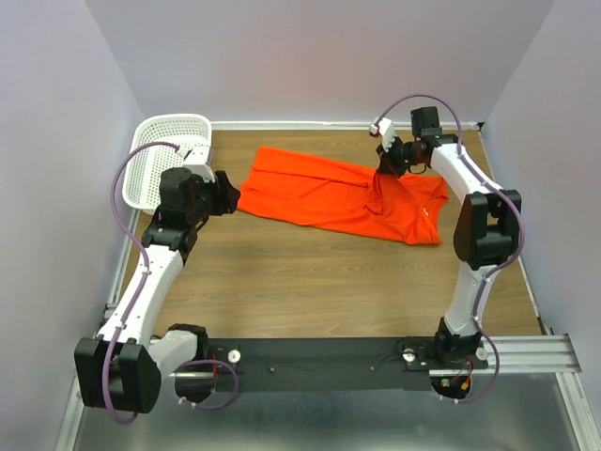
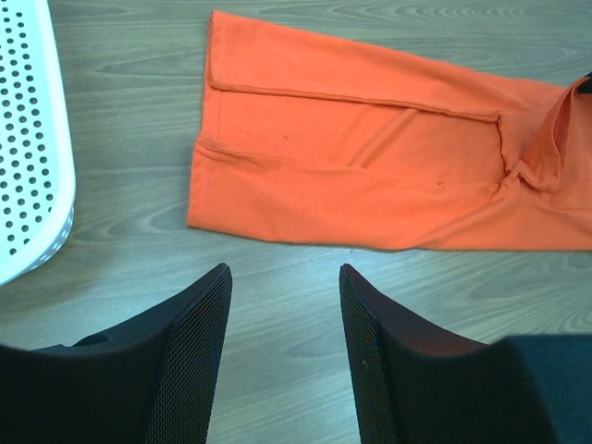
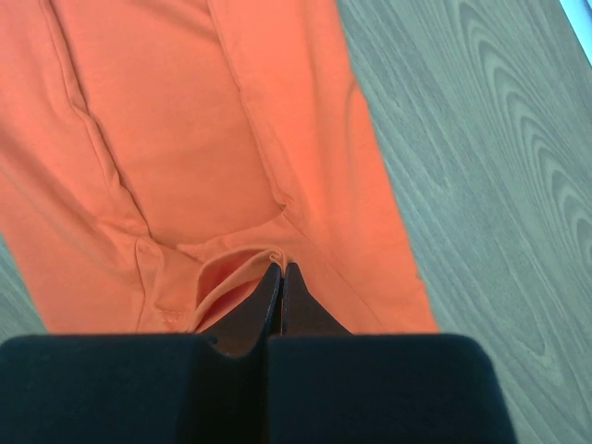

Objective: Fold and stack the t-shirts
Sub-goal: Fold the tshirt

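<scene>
One bright orange-red t-shirt (image 1: 329, 193) lies partly folded lengthwise across the far middle of the table. My right gripper (image 1: 383, 172) is shut on a raised fold of the t-shirt (image 3: 185, 139) near its right part, pinching the hem at the fingertips and lifting it a little. My left gripper (image 1: 228, 193) is open and empty, hovering just left of the shirt's left end. In the left wrist view the t-shirt (image 2: 370, 176) lies beyond the open left gripper (image 2: 285, 277), apart from it.
A white perforated basket (image 1: 167, 155) stands at the far left, also at the left edge of the left wrist view (image 2: 32, 157). Bare wooden table (image 1: 310, 282) lies in front of the shirt. Walls close in on three sides.
</scene>
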Motion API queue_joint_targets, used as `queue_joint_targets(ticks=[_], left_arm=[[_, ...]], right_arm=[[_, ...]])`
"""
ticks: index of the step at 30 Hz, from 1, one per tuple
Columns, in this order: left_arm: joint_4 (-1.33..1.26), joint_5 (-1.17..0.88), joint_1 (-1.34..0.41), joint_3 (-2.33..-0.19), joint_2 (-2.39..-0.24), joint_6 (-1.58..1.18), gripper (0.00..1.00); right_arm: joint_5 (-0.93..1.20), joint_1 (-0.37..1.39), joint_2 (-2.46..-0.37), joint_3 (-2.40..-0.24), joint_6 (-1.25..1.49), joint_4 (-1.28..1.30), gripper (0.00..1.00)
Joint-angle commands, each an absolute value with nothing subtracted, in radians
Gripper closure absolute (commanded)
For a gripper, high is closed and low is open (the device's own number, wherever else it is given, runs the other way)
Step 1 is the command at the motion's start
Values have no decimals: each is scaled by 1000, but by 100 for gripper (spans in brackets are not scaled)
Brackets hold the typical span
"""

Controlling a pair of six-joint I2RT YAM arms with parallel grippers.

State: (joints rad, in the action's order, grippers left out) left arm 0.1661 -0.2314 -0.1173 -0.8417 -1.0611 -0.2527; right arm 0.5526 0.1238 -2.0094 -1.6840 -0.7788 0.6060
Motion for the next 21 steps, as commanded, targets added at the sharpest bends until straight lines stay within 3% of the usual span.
queue_joint_targets(ticks=[1, 16, 21], left_arm=[[149, -262, -110, -842, -1072, -244, 42], [149, -264, -110, -841, -1072, -242, 42], [149, -265, -110, -841, -1072, -242, 42]], right_arm=[[580, 135, -2040, -1730, -782, 630, 98], [523, 143, -2086, -1776, -770, 635, 95], [442, 143, -2112, -1796, -715, 629, 87]])
